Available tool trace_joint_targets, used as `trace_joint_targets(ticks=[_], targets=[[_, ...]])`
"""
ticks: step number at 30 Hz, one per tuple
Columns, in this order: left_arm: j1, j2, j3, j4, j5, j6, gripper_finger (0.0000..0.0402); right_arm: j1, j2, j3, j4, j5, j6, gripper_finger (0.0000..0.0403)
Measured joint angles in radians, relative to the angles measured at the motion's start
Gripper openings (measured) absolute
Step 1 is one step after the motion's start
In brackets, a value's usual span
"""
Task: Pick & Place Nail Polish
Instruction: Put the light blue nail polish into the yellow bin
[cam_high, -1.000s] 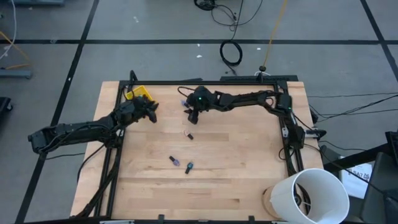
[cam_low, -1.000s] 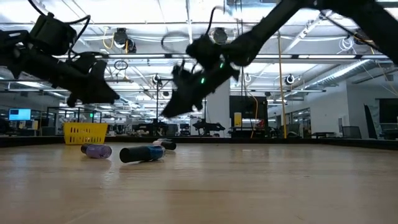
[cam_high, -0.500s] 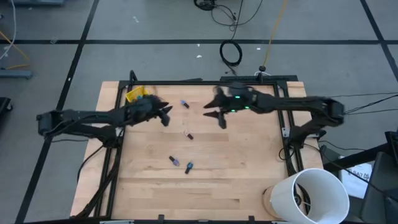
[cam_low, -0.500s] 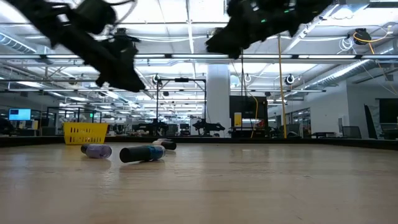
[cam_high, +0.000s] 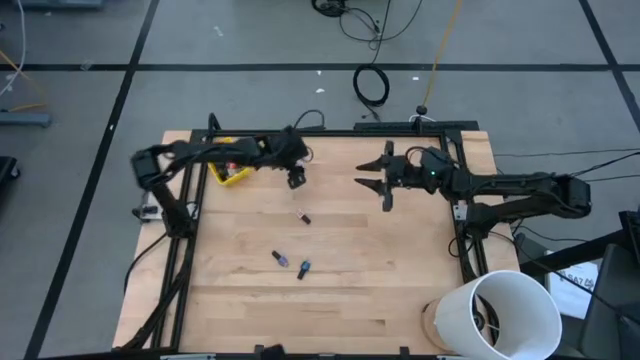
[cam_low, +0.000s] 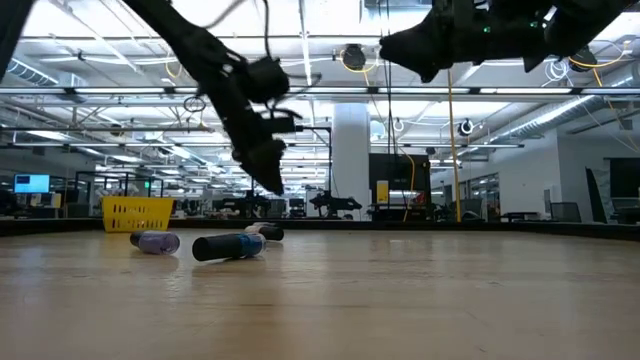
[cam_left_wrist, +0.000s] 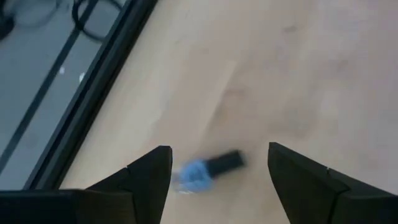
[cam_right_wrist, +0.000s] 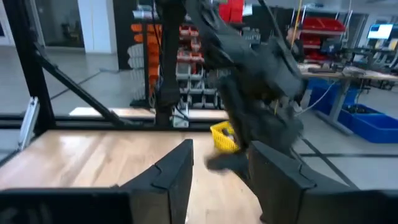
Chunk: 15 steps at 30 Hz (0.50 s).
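Wooden table (cam_high: 380, 270): unlabelled blue nail polish (cam_left_wrist: 205, 171) under open left hand (cam_left_wrist: 217, 177)

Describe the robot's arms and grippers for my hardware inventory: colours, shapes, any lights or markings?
Both arms are dark, slim, jointed tubes mounted on a black frame at the table's sides. The left gripper and right gripper are black, each ending in two flat, tapering jaws. A small green light glows near the right arm's wrist. No printed markings are readable.
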Motion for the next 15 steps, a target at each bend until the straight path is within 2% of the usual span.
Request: trace_joint_targets(ticks=[4,7,12,15], targets=[[0.042,0.109,0.097,-0.033,0.012,0.015,0.0259,0.0,-0.014,0.0,-0.056,0.0,-0.005,0.014],[0.07,0.158,0.141,-0.064,0.068,0.065,0.0253,0.0,-0.014,-0.001,-0.082,0.0,-0.02,0.014],[0.124,0.184,0.165,-0.135,0.2,0.14,0.024,0.0,-0.014,-0.001,-0.113,-0.003,-0.036,0.0139],[0.147,0.183,0.165,-0.169,0.241,0.171,0.0232,0.0,-0.014,-0.001,-0.113,-0.003,-0.039,0.0139]])
